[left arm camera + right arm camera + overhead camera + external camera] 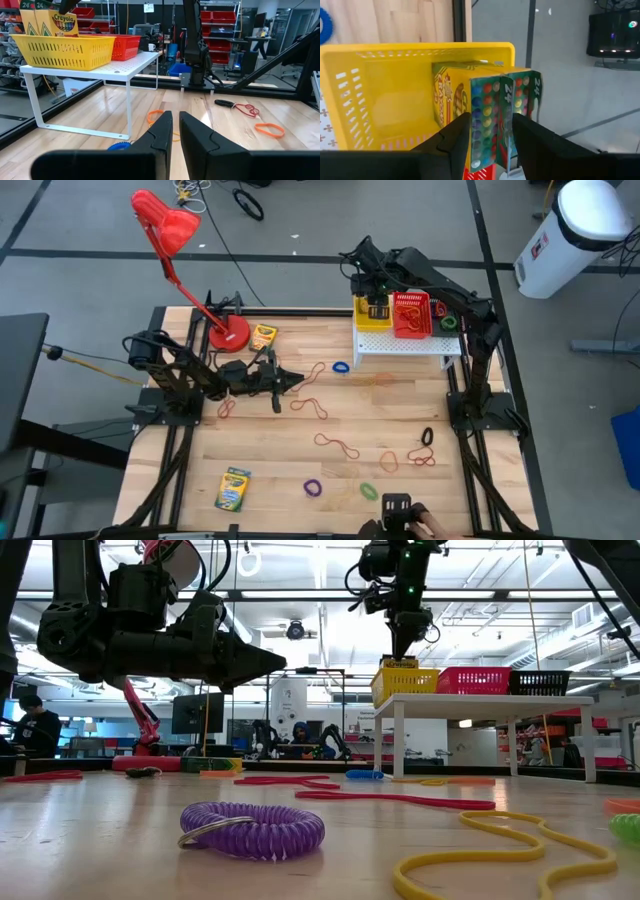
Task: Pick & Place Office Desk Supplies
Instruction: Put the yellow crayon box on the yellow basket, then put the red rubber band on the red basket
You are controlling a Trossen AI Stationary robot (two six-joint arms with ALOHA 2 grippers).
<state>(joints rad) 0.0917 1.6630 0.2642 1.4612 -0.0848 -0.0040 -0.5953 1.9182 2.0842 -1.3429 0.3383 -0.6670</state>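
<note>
Crayon box point(492, 120), pinched upright between the right gripper's point(490, 137) fingers over the yellow basket point(350, 100) on the white shelf point(405, 343), could catch the basket's far rim and tip outside, while the left gripper point(174, 140) waits, fingers nearly together, well above the table point(300, 450).

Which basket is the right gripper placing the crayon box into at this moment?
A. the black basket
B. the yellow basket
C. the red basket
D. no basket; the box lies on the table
B: in the right wrist view the right gripper is shut on a crayon box inside the yellow basket, next to another box already standing there.
</note>
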